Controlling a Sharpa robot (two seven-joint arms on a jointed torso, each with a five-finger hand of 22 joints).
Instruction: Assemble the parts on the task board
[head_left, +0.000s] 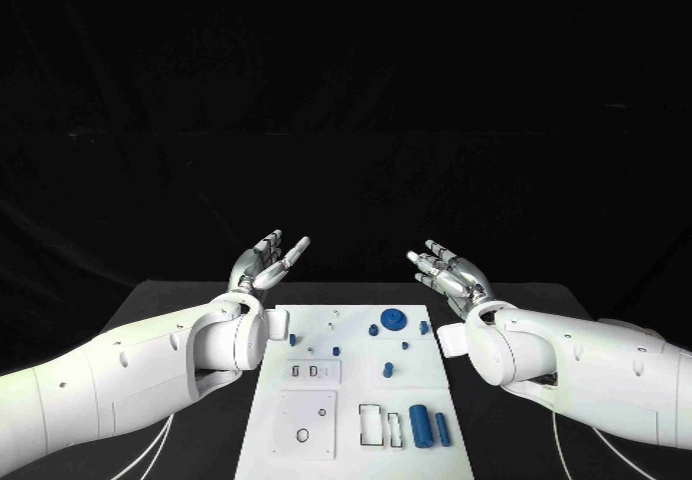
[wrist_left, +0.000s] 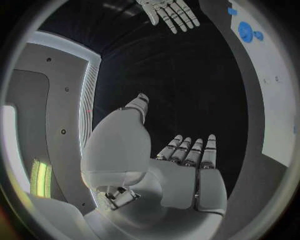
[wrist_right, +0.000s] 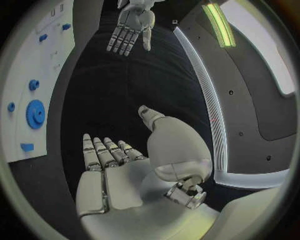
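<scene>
Robot lab test cell, black-draped backdrop, black table (head_left: 188, 300), white task board (head_left: 361, 400) with blue parts (head_left: 392, 321)

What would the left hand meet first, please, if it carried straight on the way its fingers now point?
Probably nothing: the left hand is raised, open, beside the white board's far end, fingers pointing slantwise down and away from the robot into dark space. Its way looks free, though depth is unclear.

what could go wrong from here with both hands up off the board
Both the left hand and right hand are open and raised beyond the task board. Coming down, a hand might knock the blue gear or the small parts nearby. The blue cylinder lying near the board's edge could roll if bumped.
</scene>
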